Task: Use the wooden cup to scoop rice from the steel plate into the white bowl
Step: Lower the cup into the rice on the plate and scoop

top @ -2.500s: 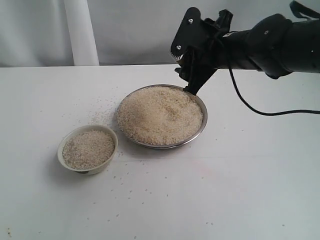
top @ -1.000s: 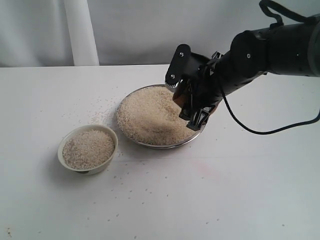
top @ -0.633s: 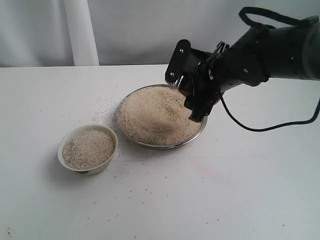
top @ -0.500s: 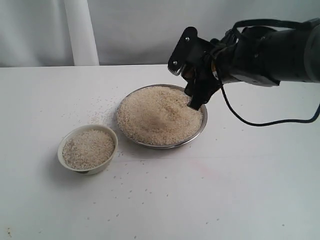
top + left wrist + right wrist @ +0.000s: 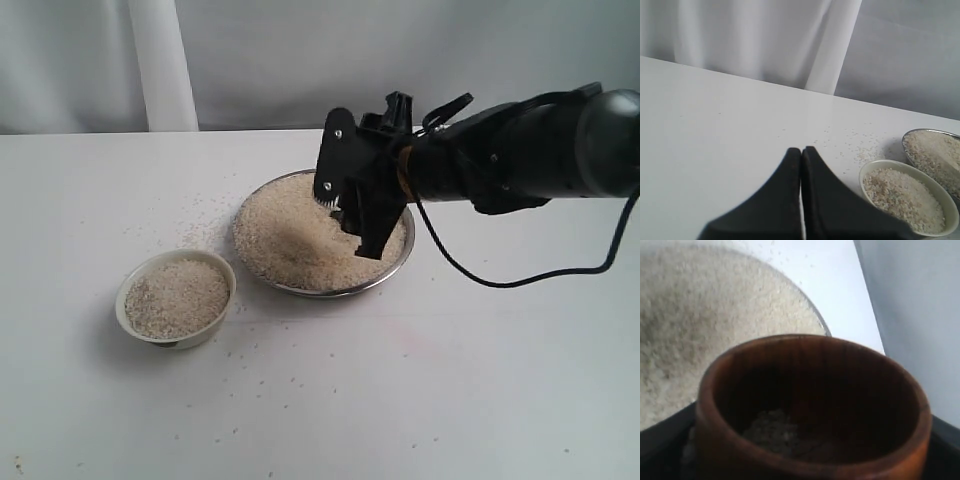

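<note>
Right pincer pinching wooden cup at the rice; left pincer pressed together

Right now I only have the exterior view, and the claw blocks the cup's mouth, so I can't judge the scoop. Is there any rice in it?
Observer: Yes, but little. The right wrist view shows the wooden cup with only a small patch of rice at its bottom.
Operator: And the left claw? It's outside my frame.
Observer: The left claw is shut, holding nothing, near the white bowl.
</note>
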`<state>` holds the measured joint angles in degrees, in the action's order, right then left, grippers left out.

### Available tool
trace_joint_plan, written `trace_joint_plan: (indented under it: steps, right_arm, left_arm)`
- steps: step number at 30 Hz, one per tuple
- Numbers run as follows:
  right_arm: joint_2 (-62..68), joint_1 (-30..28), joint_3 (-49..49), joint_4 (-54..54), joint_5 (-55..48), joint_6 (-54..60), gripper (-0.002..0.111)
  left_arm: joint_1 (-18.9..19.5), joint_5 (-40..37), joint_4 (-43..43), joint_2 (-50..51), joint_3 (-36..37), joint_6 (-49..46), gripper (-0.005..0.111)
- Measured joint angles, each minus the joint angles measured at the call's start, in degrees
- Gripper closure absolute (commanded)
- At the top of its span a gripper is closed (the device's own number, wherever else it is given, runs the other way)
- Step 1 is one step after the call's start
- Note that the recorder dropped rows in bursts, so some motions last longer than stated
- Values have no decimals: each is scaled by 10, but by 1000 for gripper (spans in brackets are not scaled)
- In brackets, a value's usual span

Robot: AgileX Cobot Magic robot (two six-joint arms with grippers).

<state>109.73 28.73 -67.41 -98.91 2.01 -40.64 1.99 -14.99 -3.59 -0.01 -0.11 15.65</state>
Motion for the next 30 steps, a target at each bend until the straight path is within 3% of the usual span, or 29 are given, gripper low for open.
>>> trace_joint_plan:
  steps: [5, 15, 23, 30]
  right_arm:
    - [27, -1, -16, -8, -105, 71, 108]
    - [35, 16, -70, -8, -153, 204, 108]
    - [127, 38, -131, -8, -249, 278, 108]
    - [171, 47, -161, 12, -266, 350, 108]
  left_arm:
    - [0, 0, 0, 0, 0, 0, 107]
    - [0, 0, 0, 0, 0, 0, 107]
    - [0, 0, 0, 0, 0, 0, 107]
    - [0, 0, 0, 0, 0, 0, 107]
